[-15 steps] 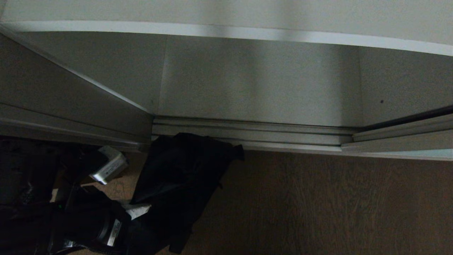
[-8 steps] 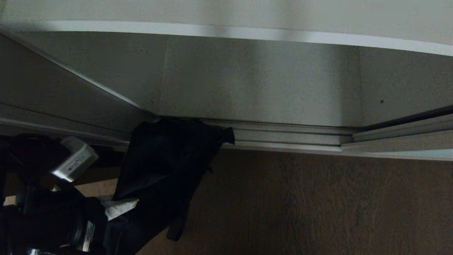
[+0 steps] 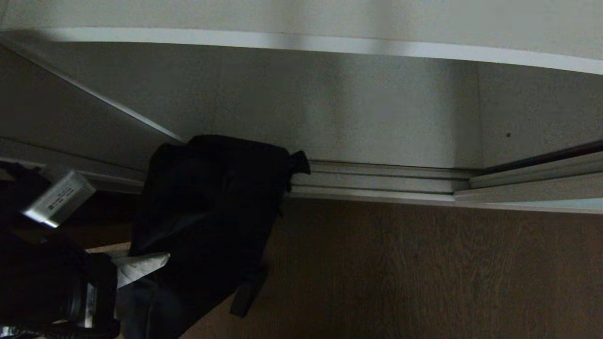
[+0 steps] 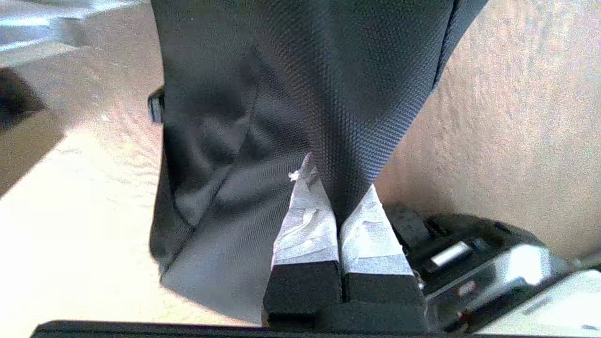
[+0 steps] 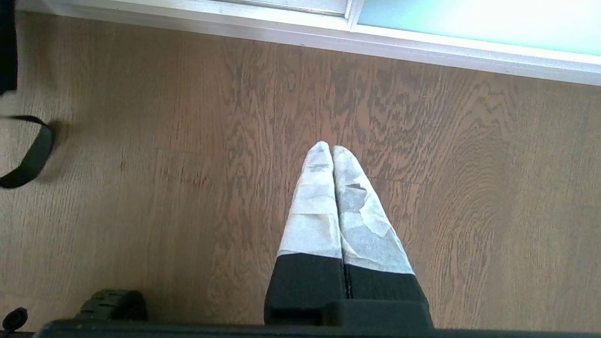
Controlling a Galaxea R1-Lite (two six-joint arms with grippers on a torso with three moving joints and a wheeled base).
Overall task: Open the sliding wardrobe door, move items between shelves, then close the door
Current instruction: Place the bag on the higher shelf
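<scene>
Wood floor (image 3: pixel 424 273) beside floor track (image 3: pixel 377 181)

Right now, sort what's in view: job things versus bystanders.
Job:
- black bag, hanging from the shut left gripper
- shelf
- wardrobe door

Bystanders:
- wood floor
- floor track
- right gripper, shut over the floor, empty

The left arm enters the head view from about eight o'clock, its end effector (image 4: pixel 339 188) pinched tight on the black pouch bag (image 3: pixel 207 212), fabric gathered between the taped fingertips (image 4: pixel 307 220). The right end effector (image 5: pixel 332 151) hangs parked, its taped fingertips (image 5: pixel 317 206) pressed together and empty, pointing down at the floor.
</scene>
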